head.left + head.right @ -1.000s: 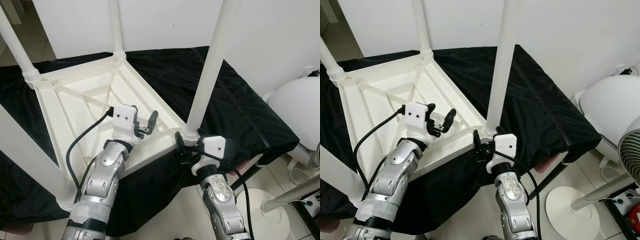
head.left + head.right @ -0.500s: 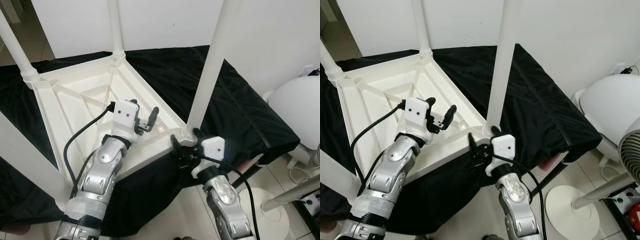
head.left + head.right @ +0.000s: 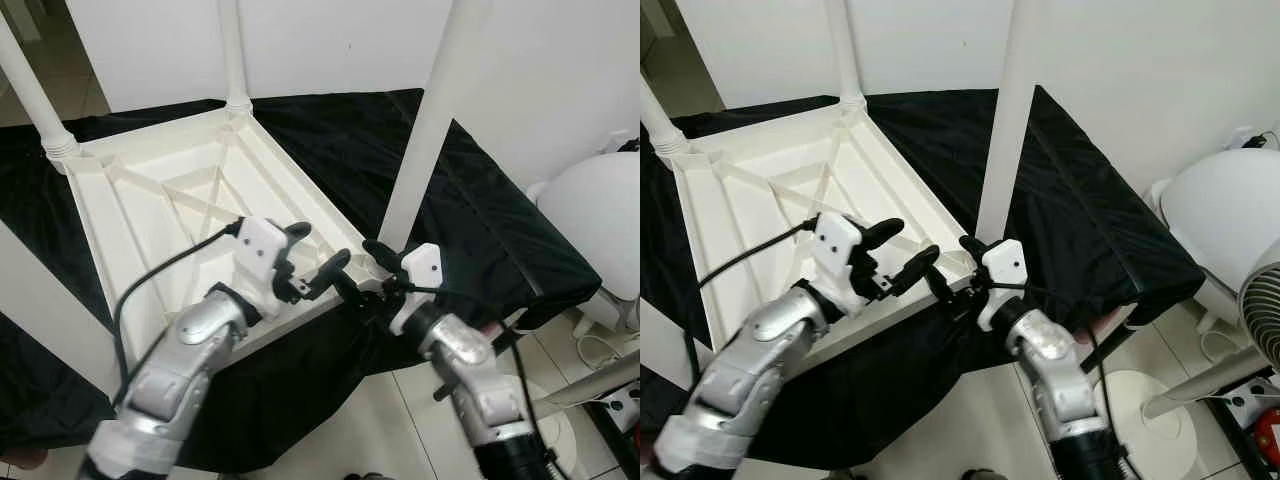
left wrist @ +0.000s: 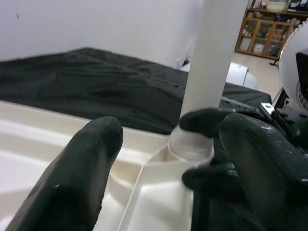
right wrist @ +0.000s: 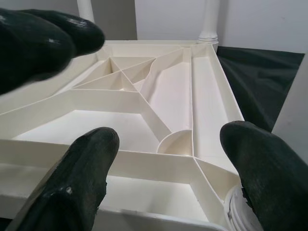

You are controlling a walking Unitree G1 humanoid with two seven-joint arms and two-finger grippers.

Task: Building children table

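The white plastic children's table (image 3: 160, 210) lies upside down on a black cloth (image 3: 470, 200) across the left and centre of the frame, with the near leg (image 3: 425, 130) rising from its corner socket at centre right. The left gripper (image 3: 315, 262) hovers with fingers spread over the ribbed underside by that corner, and the right gripper (image 3: 368, 272) stands parted around the leg's base collar, grasping nothing. Judged light, hollow, rigid and smooth-skinned; the tall leg would slip or lever if gripped high, so hold low at the collar and brace on a rib or rim.
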